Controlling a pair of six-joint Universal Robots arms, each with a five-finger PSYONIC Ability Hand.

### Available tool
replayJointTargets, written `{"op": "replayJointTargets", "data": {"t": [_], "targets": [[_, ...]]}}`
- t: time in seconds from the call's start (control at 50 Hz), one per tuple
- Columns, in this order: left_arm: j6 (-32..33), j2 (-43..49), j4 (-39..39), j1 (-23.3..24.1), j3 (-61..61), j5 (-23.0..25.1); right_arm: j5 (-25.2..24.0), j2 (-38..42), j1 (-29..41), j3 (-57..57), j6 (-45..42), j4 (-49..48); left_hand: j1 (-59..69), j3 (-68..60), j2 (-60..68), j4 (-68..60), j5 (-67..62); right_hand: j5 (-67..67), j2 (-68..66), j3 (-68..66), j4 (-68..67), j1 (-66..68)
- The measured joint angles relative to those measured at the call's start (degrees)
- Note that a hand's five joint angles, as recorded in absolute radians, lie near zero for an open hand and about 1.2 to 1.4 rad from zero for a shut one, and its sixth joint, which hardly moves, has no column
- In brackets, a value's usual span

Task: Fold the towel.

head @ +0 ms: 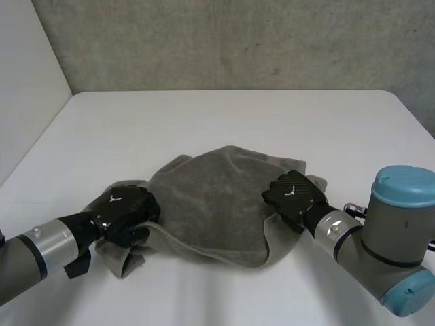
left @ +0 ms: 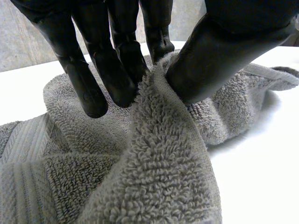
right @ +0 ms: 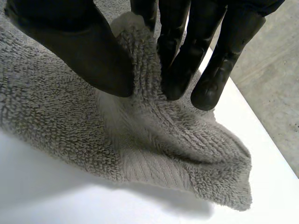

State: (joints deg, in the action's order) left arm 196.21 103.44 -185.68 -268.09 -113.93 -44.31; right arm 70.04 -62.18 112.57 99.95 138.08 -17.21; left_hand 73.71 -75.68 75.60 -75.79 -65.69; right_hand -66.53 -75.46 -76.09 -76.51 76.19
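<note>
Nearest, the left hand (head: 126,214) sits at the left near edge of the grey towel (head: 211,197), where the cloth bunches into a loose flap. In the left wrist view its thumb (left: 224,56) and fingers (left: 117,70) squeeze a raised ridge of terry between them. A little farther in and to the right, the right hand (head: 293,195) is on the towel's right edge. Its own wrist view shows the thumb (right: 79,46) and fingers (right: 177,65) closed on an upright fold, with a corner lying flat just beyond the fingertips. Between the two hands the towel lies rumpled and mounded on the near middle of the white table (head: 204,115). The far half of the table runs back to a concrete wall (head: 238,41).
</note>
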Motion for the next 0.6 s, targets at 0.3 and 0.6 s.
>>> {"op": "replayJointTargets", "data": {"t": [0.3,0.6], "targets": [[-0.51,2.95,-2.14,1.72,-0.35,-7.22,2.67,-5.66,-7.11,-1.22,14.06,0.41,-30.19,30.94,-31.13,31.33,32.95,0.00,0.00,-0.81,-0.34,0.01],[-0.90,2.81,-6.31,5.43,-1.81,-23.91,7.38,-8.18,-10.97,-1.80,16.57,0.65,-30.14,30.95,-31.17,31.45,32.69,0.00,0.00,-1.01,-0.40,0.02]]}}
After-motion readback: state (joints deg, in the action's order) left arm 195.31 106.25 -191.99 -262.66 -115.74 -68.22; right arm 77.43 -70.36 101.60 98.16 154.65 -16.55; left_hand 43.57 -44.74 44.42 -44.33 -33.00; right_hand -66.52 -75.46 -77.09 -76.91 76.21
